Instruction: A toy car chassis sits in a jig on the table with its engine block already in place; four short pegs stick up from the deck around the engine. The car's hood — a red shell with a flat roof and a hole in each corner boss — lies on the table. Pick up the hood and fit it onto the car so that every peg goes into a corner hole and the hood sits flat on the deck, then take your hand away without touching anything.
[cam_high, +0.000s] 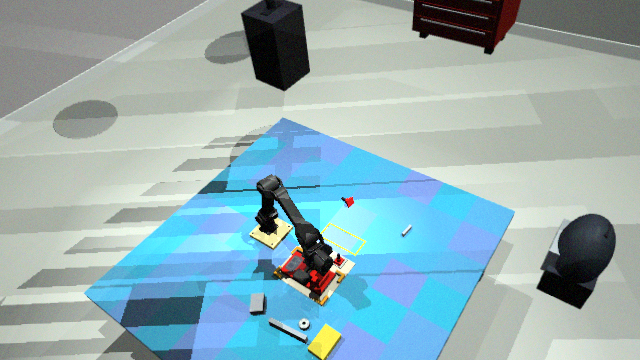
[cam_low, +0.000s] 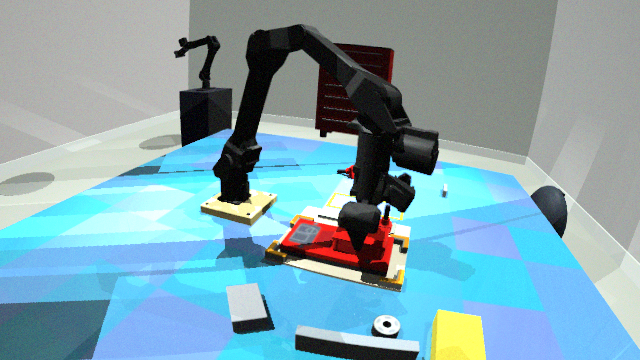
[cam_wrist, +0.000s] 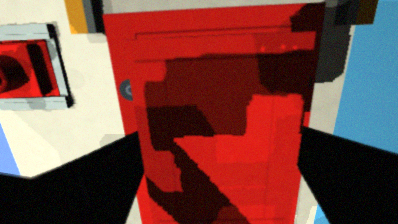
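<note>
The red hood fills the wrist view between my two black fingers, which press on its left and right sides. It lies low on the red car chassis in the cream jig with orange corner blocks. My gripper is shut on the hood, straight above the car's right half. In the top view the gripper covers most of the hood. The pegs and the engine are hidden under the hood and the gripper. I cannot tell whether the hood sits flat on the deck.
A grey block, a grey bar, a metal ring and a yellow block lie near the front edge. A yellow outlined rectangle lies behind the jig. A small red object and a small grey piece lie further back.
</note>
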